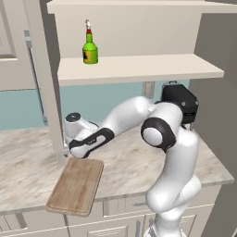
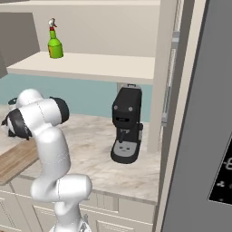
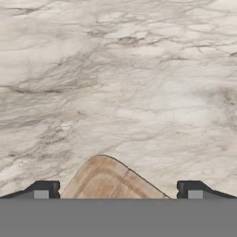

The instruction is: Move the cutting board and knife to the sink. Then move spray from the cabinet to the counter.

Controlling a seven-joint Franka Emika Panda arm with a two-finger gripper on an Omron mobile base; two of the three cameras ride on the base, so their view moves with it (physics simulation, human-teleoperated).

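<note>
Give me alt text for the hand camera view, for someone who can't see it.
The open gripper hovers over the counter, a rounded corner of the cutting board showing between its two dark fingertips. Beige stone with grey-brown veining stretches beyond.

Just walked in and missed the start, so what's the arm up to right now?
The gripper is open and empty, low over the counter at a corner of the cutting board. The board lies flat, overhanging the counter's front edge. The spray stands on the open cabinet shelf above. A black coffee machine stands farther along.
</note>
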